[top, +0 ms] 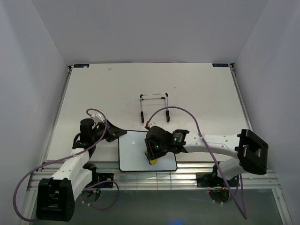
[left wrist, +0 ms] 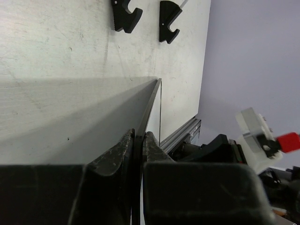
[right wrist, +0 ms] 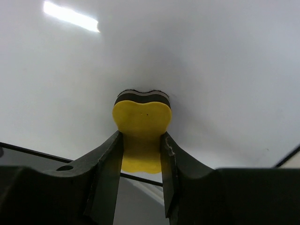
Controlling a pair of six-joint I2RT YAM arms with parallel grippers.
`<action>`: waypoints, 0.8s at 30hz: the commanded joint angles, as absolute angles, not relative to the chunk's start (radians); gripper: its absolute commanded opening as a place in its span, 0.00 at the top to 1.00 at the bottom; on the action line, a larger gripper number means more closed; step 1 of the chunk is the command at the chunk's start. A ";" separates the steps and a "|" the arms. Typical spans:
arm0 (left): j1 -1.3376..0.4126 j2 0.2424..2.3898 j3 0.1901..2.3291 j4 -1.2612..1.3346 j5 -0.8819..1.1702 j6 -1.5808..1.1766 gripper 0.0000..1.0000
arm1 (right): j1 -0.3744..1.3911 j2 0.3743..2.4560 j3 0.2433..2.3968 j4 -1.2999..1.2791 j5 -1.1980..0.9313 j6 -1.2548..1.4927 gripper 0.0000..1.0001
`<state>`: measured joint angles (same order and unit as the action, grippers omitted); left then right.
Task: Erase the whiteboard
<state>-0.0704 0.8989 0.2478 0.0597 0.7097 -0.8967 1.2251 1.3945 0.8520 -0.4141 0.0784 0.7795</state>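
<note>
Whiteboard [top: 133,152] is held face up over the table [top: 197,98], on the near side of the wire stand [top: 153,105] and roughly in line with it. Its long axis runs left to right, parallel to the stand's top bar; short sides face left and right. The surface reads plain white in the top view and the right wrist view [right wrist: 215,65].

Left arm: comes up from its base to the near left of the stand, wrist turned rightward. The left gripper [top: 114,135] sits at the board's far-left corner. In the left wrist view its 2 fingers [left wrist: 139,140] are narrowed onto the thin black edge [left wrist: 149,105], pinching it. The stand's 2 black feet [left wrist: 125,15] show beyond.

Right arm: elbow well to the near right of the stand, forearm stretched leftward over the board, wrist tipped down. The right gripper [top: 153,157] is clamped on a yellow eraser [right wrist: 142,119], whose dark underside meets the board, just nearer than the stand's right foot [top: 153,161].
</note>
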 commanded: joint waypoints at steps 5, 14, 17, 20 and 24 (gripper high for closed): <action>-0.071 0.874 0.232 0.040 0.592 -0.867 1.00 | 1.247 1.603 1.058 -0.405 0.032 0.660 0.68; -0.071 0.876 0.252 0.023 0.606 -0.842 1.00 | 1.054 1.373 0.609 -0.400 0.011 0.699 0.67; -0.071 0.879 0.244 0.029 0.609 -0.842 1.00 | 0.970 1.255 0.477 -0.413 -0.034 0.699 0.67; -0.069 0.881 0.236 0.031 0.607 -0.844 1.00 | 0.965 1.180 0.422 -0.452 -0.035 0.710 0.67; -0.069 0.882 0.226 0.041 0.604 -0.854 1.00 | 0.992 1.082 0.416 -0.420 -0.090 0.721 0.67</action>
